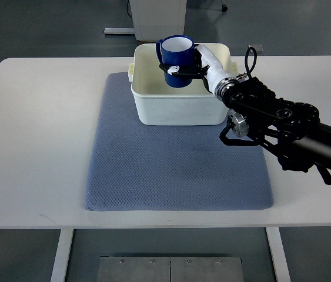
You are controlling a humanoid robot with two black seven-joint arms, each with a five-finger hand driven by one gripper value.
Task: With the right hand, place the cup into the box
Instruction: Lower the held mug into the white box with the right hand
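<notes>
A blue cup (177, 56) with a white inside is held upright above the open top of the white box (180, 108), toward its far side. My right hand (196, 67) is shut on the cup, white fingers (211, 61) wrapped around its right side and a dark thumb across the front. The black right arm (283, 120) enters from the right edge and passes over the box's right front corner. The cup's base is in plain view just below the hand. No left arm shows.
The box stands at the far edge of a blue-grey mat (177, 164) on a white table (36, 135). A white post base (159, 17) rises behind the table. Grey floor surrounds the table.
</notes>
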